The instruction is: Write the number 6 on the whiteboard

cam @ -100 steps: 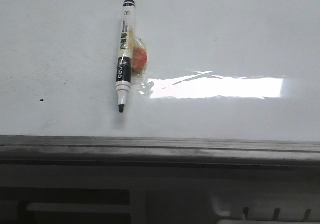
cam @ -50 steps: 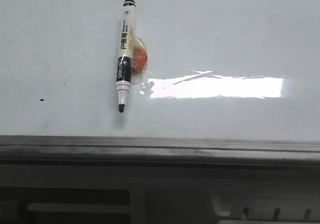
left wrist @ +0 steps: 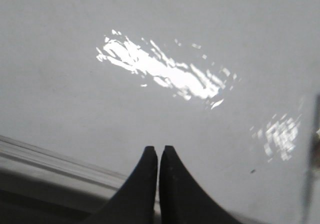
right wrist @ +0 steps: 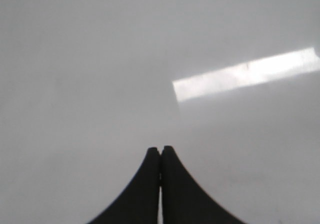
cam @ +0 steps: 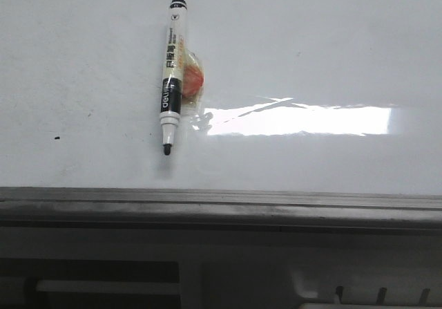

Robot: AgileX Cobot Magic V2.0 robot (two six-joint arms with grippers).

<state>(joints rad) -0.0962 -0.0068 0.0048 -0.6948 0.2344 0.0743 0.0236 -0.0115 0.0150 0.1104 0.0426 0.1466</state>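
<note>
The whiteboard [cam: 311,53] fills the front view, glossy white with a bright rectangular glare. No drawn number 6 shows on it in any view. A white and black marker [cam: 171,77] lies uncapped on the board at centre left, its black tip toward the near rail, beside an orange lump under clear tape [cam: 193,79]. Neither gripper shows in the front view. My left gripper [left wrist: 158,149] is shut and empty above the board near its rail. My right gripper [right wrist: 160,148] is shut and empty above bare board [right wrist: 100,58].
A grey metal rail [cam: 221,202] runs along the board's near edge; it also shows in the left wrist view [left wrist: 50,156]. A tiny black dot [cam: 56,138] sits on the board at the left. Grey machine parts [cam: 207,274] lie below the rail.
</note>
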